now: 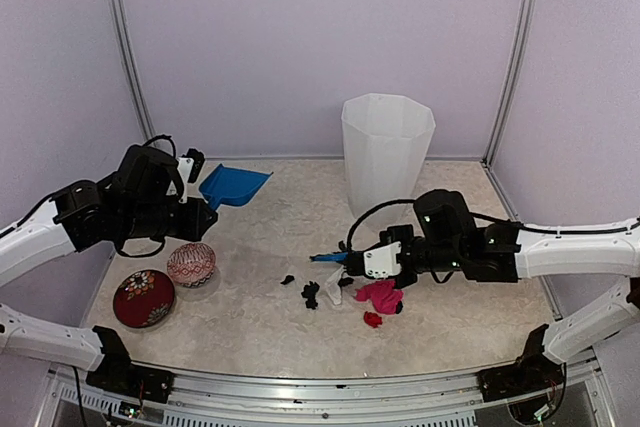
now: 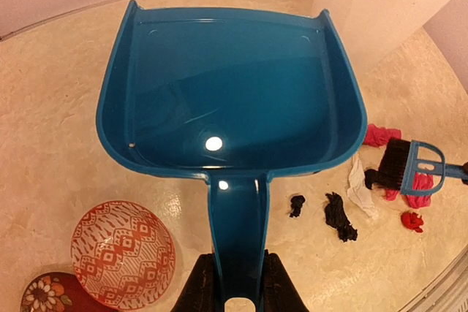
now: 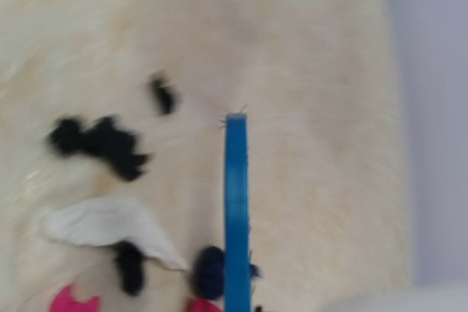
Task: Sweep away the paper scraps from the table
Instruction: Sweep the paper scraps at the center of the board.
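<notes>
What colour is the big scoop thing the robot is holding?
The dustpan is blue all over, seen best in the left wrist view.

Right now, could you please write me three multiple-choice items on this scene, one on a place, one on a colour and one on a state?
1. Where on the table does the white bin stand?
A) at the near edge
B) toward the far side
C) at the left edge

2. What colour is the dustpan?
A) yellow
B) green
C) blue

3. How is the left gripper?
A) open above the bin
B) shut on the dustpan's handle
C) open and empty

1 B: the top view shows it at the back.
2 C: both views show blue.
3 B: its fingers clamp the handle.
</notes>
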{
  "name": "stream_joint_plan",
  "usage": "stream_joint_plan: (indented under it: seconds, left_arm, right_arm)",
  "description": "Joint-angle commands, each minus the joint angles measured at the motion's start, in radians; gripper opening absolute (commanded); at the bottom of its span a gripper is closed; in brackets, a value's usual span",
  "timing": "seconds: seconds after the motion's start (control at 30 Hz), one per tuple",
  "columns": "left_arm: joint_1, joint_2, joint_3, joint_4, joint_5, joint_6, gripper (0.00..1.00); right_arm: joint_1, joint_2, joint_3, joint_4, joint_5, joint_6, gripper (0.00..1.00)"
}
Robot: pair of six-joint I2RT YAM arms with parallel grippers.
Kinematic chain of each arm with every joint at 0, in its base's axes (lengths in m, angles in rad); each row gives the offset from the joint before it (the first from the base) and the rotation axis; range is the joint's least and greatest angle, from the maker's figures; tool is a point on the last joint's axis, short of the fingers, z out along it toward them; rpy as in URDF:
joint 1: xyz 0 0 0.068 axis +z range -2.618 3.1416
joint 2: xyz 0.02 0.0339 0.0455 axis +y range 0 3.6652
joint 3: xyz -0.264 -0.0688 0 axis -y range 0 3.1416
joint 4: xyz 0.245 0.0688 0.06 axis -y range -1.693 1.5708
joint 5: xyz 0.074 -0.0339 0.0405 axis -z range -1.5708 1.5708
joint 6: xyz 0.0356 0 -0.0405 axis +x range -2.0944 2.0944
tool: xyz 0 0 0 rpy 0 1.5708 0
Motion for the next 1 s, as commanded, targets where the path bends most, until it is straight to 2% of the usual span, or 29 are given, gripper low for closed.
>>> stream_joint_plan:
  seconds: [0.0, 0.2, 0.47, 0.63, 0.83, 0.97]
  left_arm:
    - [-0.077, 0.007, -0.011, -0.007, -0.020, -0.041, 0.00]
    - [-0.199, 0.019, -0.055, -0.085, -0.105, -0.193, 0.00]
    - [-0.489, 0.069, -0.108, -0.190, -0.220, -0.470, 0.00]
    - [-0.631, 0.085, -0.132, -0.259, -0.270, -0.619, 0.00]
    - [-0.747, 0.069, -0.113, -0.395, -0.344, -0.814, 0.00]
    - [-0.758, 0.051, -0.091, -0.457, -0.396, -0.873, 0.00]
  right_arm:
    - [0.006, -0.089, 0.048, -0.062, 0.117, 0.221, 0.00]
    - [0.007, -0.127, 0.023, -0.090, 0.254, 0.326, 0.00]
    - [-0.001, -0.083, 0.040, -0.071, 0.338, 0.442, 0.00]
    - [-0.003, -0.022, 0.125, -0.079, 0.242, 0.574, 0.00]
    - [-0.001, 0.096, 0.302, -0.108, 0.143, 0.933, 0.00]
    - [0.017, 0.145, 0.298, 0.025, 0.029, 1.135, 0.00]
